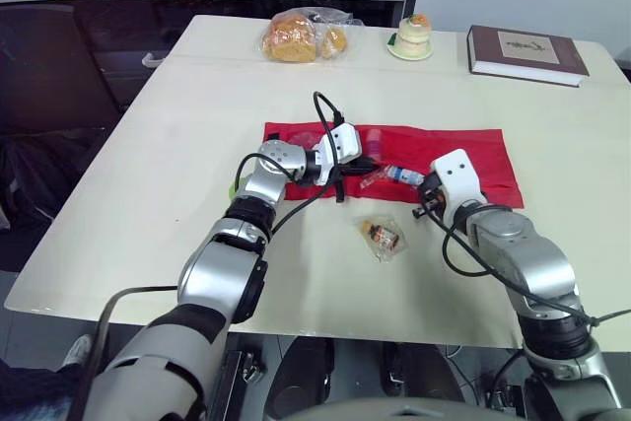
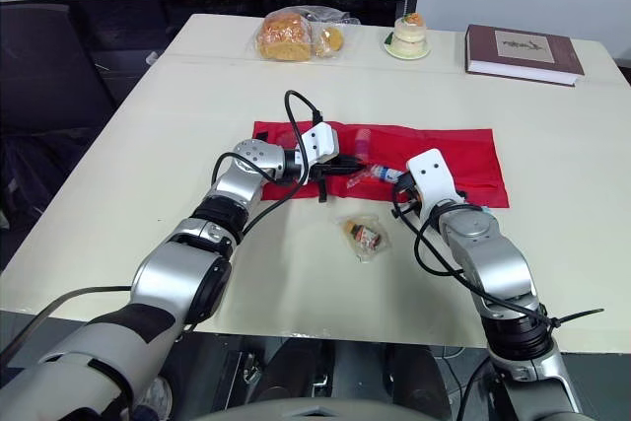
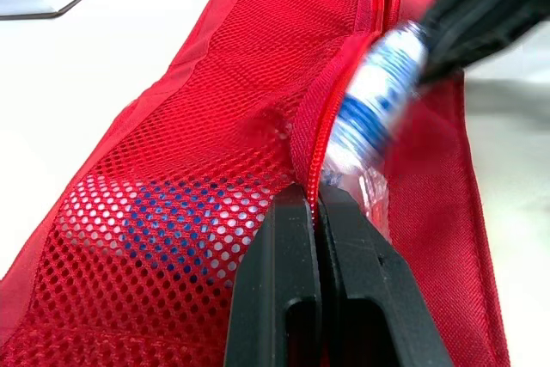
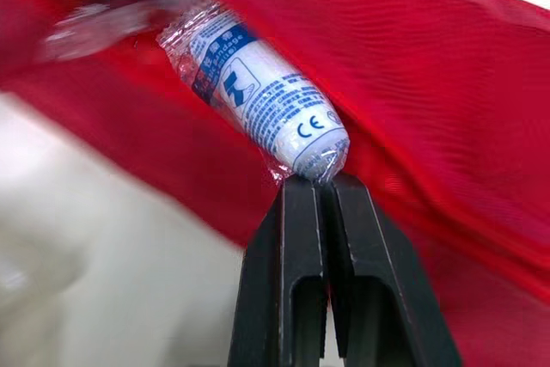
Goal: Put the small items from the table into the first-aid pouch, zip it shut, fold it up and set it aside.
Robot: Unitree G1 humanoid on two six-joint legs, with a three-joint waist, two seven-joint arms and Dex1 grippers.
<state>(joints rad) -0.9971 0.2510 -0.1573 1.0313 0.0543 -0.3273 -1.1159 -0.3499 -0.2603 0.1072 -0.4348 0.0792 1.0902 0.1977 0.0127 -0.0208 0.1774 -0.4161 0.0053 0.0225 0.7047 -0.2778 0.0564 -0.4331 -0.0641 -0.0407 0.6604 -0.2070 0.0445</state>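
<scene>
The red first-aid pouch (image 1: 463, 160) lies flat and unfolded in the middle of the table, its zipper open along the near edge. My left gripper (image 1: 357, 171) is shut on the zipper edge of the pouch (image 3: 258, 126), pinching the mesh layer. My right gripper (image 4: 322, 180) is shut on the twisted wrapper end of a white-and-blue bandage roll (image 4: 258, 92), which points into the pouch opening (image 1: 399, 175). A small clear packet with a brown item (image 1: 383, 236) lies on the table just in front of the pouch. Something blue and white (image 3: 163, 221) shows through the mesh.
At the far edge of the table are a bag of bread (image 1: 301, 36), a small cake on a plate (image 1: 411, 36) and a dark red book (image 1: 525, 53). A small green thing (image 1: 235, 187) peeks out beside my left forearm.
</scene>
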